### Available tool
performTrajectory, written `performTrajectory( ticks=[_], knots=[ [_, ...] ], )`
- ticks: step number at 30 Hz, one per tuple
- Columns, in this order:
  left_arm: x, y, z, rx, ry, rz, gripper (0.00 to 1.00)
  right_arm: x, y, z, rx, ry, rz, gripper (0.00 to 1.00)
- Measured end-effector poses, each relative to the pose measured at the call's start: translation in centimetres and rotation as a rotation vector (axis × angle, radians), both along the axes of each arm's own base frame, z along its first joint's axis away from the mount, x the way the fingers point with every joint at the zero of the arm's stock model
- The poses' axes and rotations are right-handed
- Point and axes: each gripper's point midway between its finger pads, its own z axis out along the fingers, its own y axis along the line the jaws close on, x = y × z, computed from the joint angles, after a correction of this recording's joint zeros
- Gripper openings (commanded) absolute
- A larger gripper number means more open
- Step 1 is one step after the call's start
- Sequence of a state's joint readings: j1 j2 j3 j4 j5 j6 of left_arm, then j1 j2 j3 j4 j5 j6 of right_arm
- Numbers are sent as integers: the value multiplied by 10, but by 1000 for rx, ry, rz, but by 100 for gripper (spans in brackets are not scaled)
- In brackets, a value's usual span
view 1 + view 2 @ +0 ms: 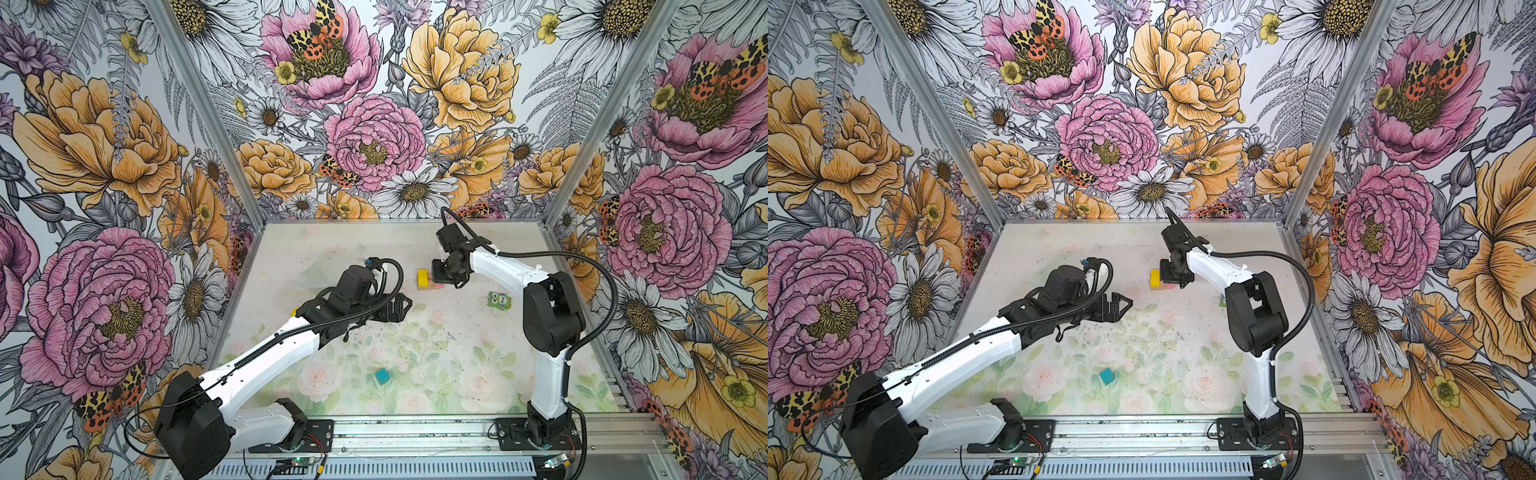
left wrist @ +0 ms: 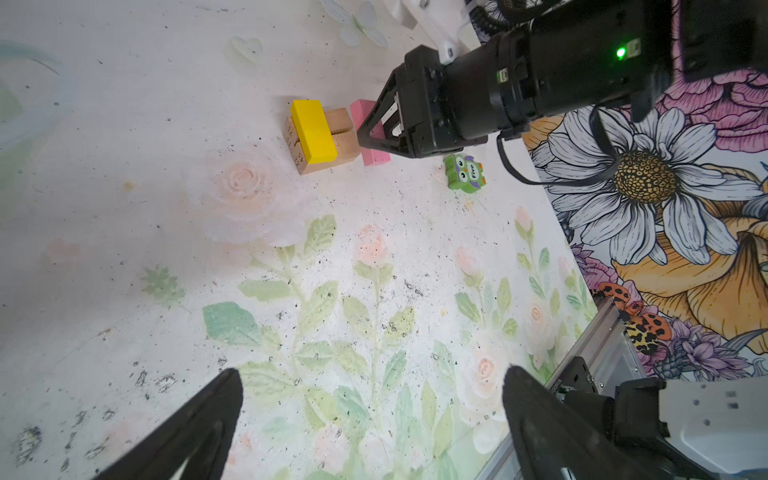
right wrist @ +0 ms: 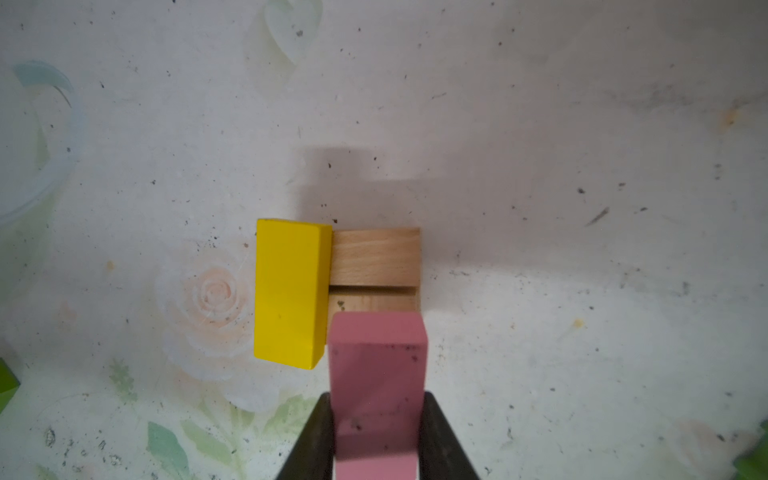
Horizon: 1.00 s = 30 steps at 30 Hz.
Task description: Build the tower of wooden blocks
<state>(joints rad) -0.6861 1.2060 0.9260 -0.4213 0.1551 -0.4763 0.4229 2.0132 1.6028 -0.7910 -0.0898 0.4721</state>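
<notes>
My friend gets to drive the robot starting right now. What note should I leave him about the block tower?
Left end effector: open, empty, above the table.
Right end effector: shut on the pink slab, held at the edge of the tan planks.
Blocks: two tan planks side by side on the table, with the yellow bar lying across them. The teal cube sits alone near the front. The green owl figure stands apart.
Done: base and yellow bar.
Left: probably set the pink slab on the planks beside the yellow bar, then fetch the teal cube.
</notes>
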Motion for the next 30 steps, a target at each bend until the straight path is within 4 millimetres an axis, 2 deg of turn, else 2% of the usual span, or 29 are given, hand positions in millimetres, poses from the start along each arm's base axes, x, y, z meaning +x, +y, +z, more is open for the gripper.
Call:
performTrajectory(
  ticks=[14,30],
  knots=[
    [3,2,2,-4,-4,11,99,10,8,-3,10,-2,26,16],
    [8,1,-4,5,10,14,99,15,10,-11,-1,17,33,17]
  ],
)
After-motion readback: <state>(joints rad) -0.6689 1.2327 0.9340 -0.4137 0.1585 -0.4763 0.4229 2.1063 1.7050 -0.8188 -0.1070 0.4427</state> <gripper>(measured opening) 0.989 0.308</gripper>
